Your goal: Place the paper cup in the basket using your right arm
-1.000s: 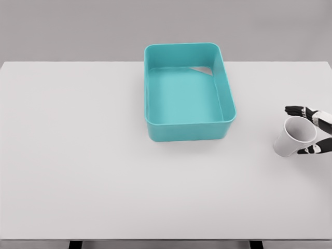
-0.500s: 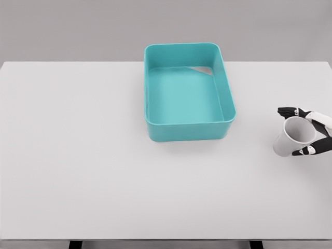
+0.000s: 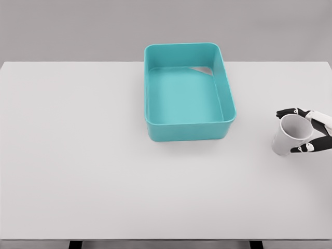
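- White tabletop (image 3: 104, 171) fills the near part of the head view, and nothing is seen lying on its front stretch.
- Further back, at the right edge, the paper cup (image 3: 289, 136) is found, tilted with its open mouth turned up and to the right, its base towards the left.
- The cup is gripped by the right hand (image 3: 311, 134): dark fingers (image 3: 286, 111) are curled over the far side of the rim, and the thumb is pressed against the near side.
- Compared with a second ago, the cup and hand are seen shifted a little to the left and slightly up the picture, and the fingers are wrapped more closely about the rim.
- From this it is judged that the grasp has been secured and the carry towards the basket has only just been begun; whether the cup is fully clear of the table cannot be told.
- The left hand is not seen anywhere.
- Further back still, left of the cup and well apart from it, the teal basket (image 3: 150, 93) is set open-topped on the table; a small pale patch is noticed in its far right corner, and what it is cannot be made out.
- The cup is not yet in the basket, so most of the task is judged to remain: a lift over the near right wall, then a release inside.
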Controlling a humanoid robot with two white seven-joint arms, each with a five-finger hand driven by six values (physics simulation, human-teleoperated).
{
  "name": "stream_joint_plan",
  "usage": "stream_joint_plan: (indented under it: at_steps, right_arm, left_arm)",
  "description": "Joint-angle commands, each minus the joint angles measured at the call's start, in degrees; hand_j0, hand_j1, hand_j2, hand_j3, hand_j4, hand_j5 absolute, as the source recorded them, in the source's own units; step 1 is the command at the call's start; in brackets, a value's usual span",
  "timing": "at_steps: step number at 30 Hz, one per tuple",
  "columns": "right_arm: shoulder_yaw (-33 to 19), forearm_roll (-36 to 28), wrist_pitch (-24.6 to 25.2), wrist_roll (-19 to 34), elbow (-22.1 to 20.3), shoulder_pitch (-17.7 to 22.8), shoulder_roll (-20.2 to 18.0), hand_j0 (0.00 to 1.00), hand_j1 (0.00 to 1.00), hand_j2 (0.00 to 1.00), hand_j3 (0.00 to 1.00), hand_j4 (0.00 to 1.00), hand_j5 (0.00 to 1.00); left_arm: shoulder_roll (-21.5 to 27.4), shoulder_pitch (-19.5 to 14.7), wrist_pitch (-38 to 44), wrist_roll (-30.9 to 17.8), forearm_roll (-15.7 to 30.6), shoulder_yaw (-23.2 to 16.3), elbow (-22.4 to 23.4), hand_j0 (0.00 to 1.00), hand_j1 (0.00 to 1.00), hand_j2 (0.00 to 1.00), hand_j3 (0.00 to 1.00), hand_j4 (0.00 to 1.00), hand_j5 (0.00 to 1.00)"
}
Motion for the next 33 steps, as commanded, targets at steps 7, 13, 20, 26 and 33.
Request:
stream_joint_plan:
  at_steps: [7, 13, 20, 26, 33]
  right_arm:
    - [-4.0, -0.7, 0.1, 0.0, -0.1, -0.1, 1.1, 0.86, 0.86, 0.86, 0.86, 0.86, 0.86]
    - [-6.7, -0.6, 0.1, 0.0, -0.1, -0.4, 2.6, 0.84, 0.84, 0.84, 0.84, 0.84, 0.84]
    - [-8.8, -0.4, 0.1, 0.0, -2.6, -1.1, 3.6, 0.75, 0.75, 0.75, 0.75, 0.75, 0.75]
    - [-8.9, -0.3, 0.1, 0.0, -4.1, -1.6, 4.1, 0.67, 0.67, 0.67, 0.67, 0.67, 0.67]
    - [-11.1, -0.2, 0.1, 0.0, -5.4, -1.9, 4.2, 0.69, 0.69, 0.69, 0.69, 0.69, 0.69]
  left_arm:
    - [0.0, 0.0, 0.0, 0.0, 0.0, 0.0, 0.0, 1.0, 1.0, 1.0, 1.0, 1.0, 1.0]
    - [0.0, 0.0, 0.0, 0.0, 0.0, 0.0, 0.0, 1.0, 1.0, 1.0, 1.0, 1.0, 1.0]
    - [0.0, 0.0, 0.0, 0.0, 0.0, 0.0, 0.0, 1.0, 1.0, 1.0, 1.0, 1.0, 1.0]
    - [0.0, 0.0, 0.0, 0.0, 0.0, 0.0, 0.0, 1.0, 1.0, 1.0, 1.0, 1.0, 1.0]
    - [0.0, 0.0, 0.0, 0.0, 0.0, 0.0, 0.0, 1.0, 1.0, 1.0, 1.0, 1.0, 1.0]
